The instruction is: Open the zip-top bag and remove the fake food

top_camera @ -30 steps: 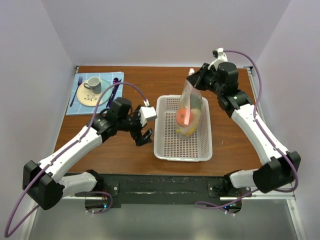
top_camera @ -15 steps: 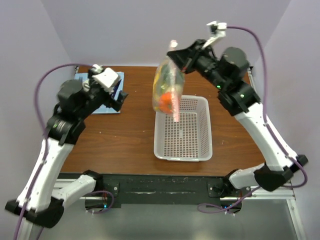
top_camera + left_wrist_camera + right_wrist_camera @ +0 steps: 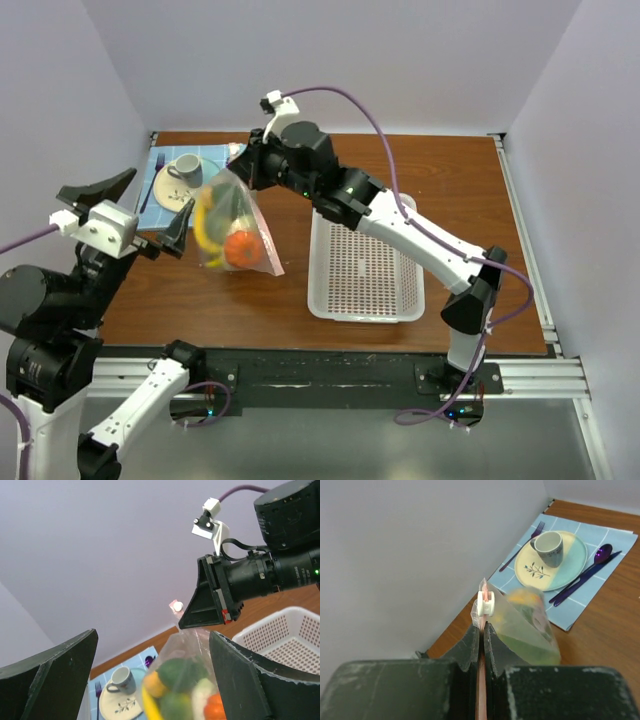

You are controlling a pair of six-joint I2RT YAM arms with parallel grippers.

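Top external view: right gripper (image 3: 243, 166) clamped on the pink strip of the zip-top bag (image 3: 232, 228), which hangs left of the white basket (image 3: 330, 302) with the fake food (image 3: 238, 249) inside. Left gripper (image 3: 158, 192) spread wide, near the bag, not touching. Small white lettering (image 3: 301, 571) on the right arm, unreadable.

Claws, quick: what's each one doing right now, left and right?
Left claw: open, holding nothing.
Right claw: closed on the zip-top bag at its zip edge.

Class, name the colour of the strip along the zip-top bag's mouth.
Pink-red; the strip on the zip-top bag shows best in the right wrist view.
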